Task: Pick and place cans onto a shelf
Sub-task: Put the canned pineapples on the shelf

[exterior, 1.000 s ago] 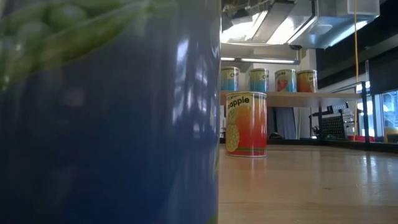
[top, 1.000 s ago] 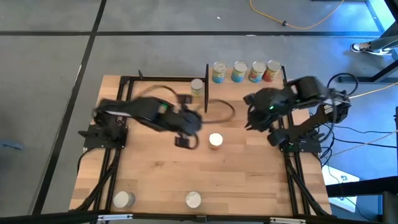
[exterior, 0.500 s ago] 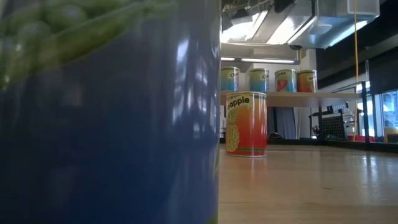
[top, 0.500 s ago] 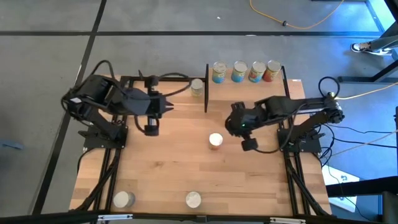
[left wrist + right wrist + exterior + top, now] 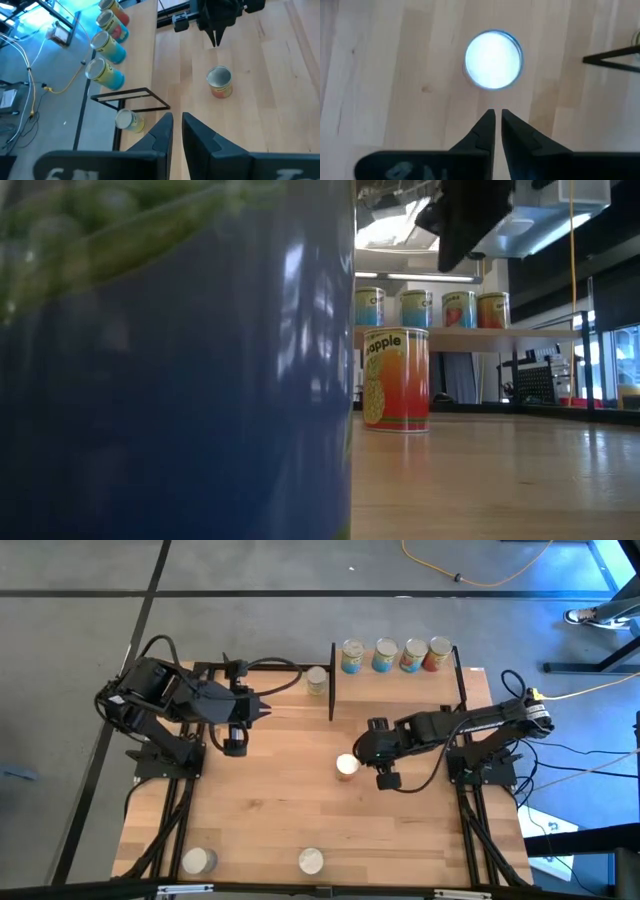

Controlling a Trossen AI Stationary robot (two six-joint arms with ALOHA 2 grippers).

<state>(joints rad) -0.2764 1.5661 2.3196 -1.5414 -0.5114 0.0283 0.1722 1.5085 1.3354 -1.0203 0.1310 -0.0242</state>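
Observation:
An orange-labelled can stands upright on the table's middle; it also shows in the low view and the right wrist view. My right gripper hovers shut just right of it, fingers pointing down, touching nothing. My left gripper is shut and empty at the far left. Several cans stand in a row on the shelf, along its far edge. One can stands on the table left of the shelf.
Two more cans stand at the table's near edge; one, blue-labelled, fills the left half of the low view. The shelf's black end frames rise at the far edge. Bare wood lies between the arms.
My left gripper has drawn back from beside the orange can toward the table's left and far side. My right gripper has swung from the far right toward the table's middle and now hangs beside the orange can. The can has stayed put.

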